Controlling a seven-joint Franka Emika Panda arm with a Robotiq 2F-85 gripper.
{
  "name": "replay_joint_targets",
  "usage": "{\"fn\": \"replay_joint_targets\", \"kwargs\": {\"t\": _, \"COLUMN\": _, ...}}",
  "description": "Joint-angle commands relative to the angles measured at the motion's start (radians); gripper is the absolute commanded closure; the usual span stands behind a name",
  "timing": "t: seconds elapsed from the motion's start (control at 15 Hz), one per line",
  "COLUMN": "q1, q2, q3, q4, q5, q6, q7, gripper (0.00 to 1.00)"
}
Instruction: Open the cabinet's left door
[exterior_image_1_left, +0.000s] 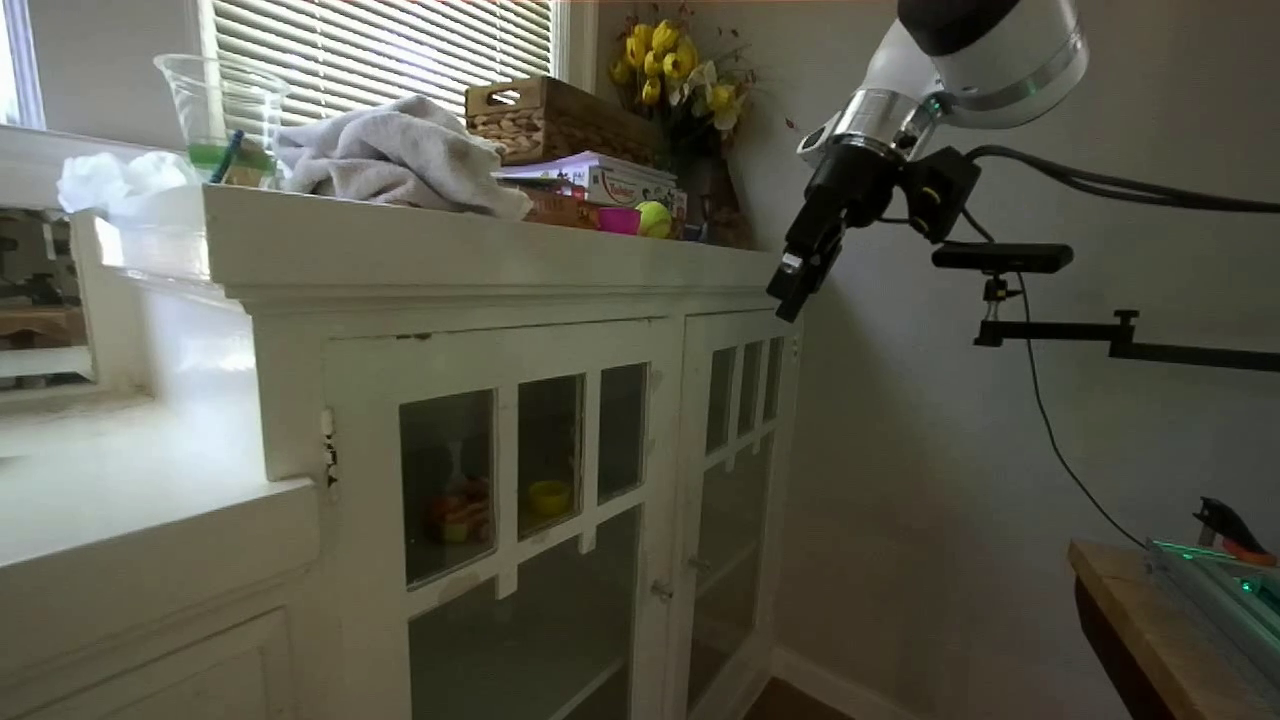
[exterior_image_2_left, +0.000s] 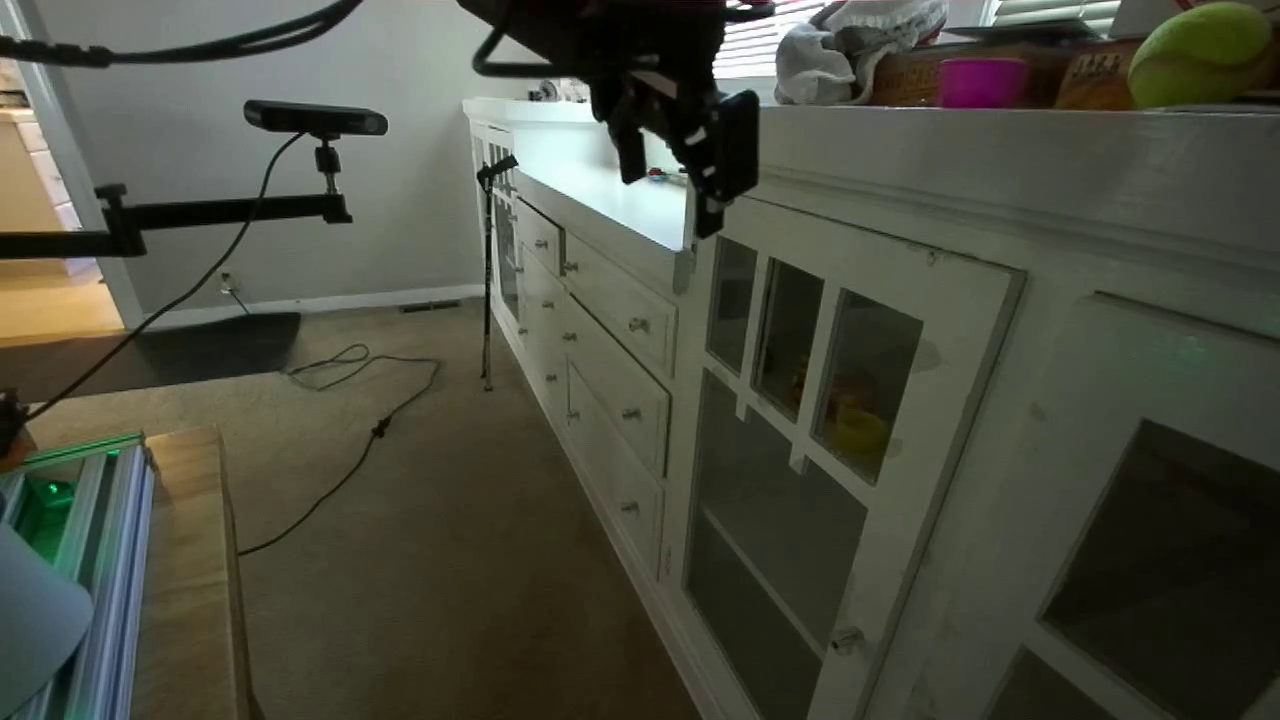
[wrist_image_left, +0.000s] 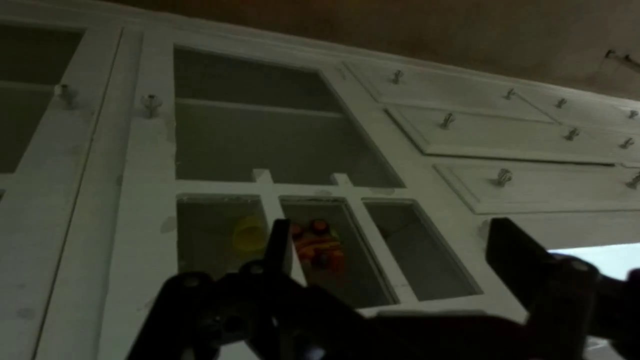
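Note:
The white cabinet's left door (exterior_image_1_left: 655, 400) has glass panes and a small knob (exterior_image_1_left: 662, 590) at its lower right edge. The left door (exterior_image_2_left: 950, 400) also shows in an exterior view with its knob (exterior_image_2_left: 845, 640), looking shut or nearly so. In the wrist view, which stands upside down, the left door (wrist_image_left: 150, 165) fills the middle, with its knob (wrist_image_left: 151, 103) at upper left. My gripper (wrist_image_left: 390, 227) is open and empty, its fingers apart in front of the upper panes. In both exterior views the gripper (exterior_image_1_left: 788, 290) (exterior_image_2_left: 670, 195) hangs near countertop height, well above the knob.
The right door (exterior_image_1_left: 735, 460) adjoins the left door. The countertop holds a towel (exterior_image_1_left: 390, 155), a basket (exterior_image_1_left: 560, 120), flowers (exterior_image_1_left: 670, 65) and a tennis ball (exterior_image_1_left: 655, 220). Drawers (exterior_image_2_left: 610, 390) run alongside. A camera on a stand (exterior_image_2_left: 315, 118) and a wooden table (exterior_image_2_left: 190, 580) stand opposite.

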Motion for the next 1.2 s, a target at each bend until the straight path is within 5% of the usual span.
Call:
{"fn": "replay_joint_targets", "kwargs": {"t": 0.0, "q1": 0.057, "q2": 0.086, "q3": -0.086, "q4": 0.052, "q5": 0.141, "q6": 0.136, "q7": -0.156, "gripper": 0.0}}
{"fn": "replay_joint_targets", "kwargs": {"t": 0.27, "q1": 0.136, "q2": 0.159, "q3": -0.182, "q4": 0.103, "q5": 0.31, "q6": 0.234, "q7": -0.301, "gripper": 0.0}}
{"fn": "replay_joint_targets", "kwargs": {"t": 0.53, "q1": 0.205, "q2": 0.238, "q3": -0.265, "q4": 0.182, "q5": 0.485, "q6": 0.202, "q7": -0.437, "gripper": 0.0}}
{"fn": "replay_joint_targets", "kwargs": {"t": 1.13, "q1": 0.162, "q2": 0.511, "q3": -0.332, "q4": 0.387, "q5": 0.665, "q6": -0.039, "q7": -0.721, "gripper": 0.0}}
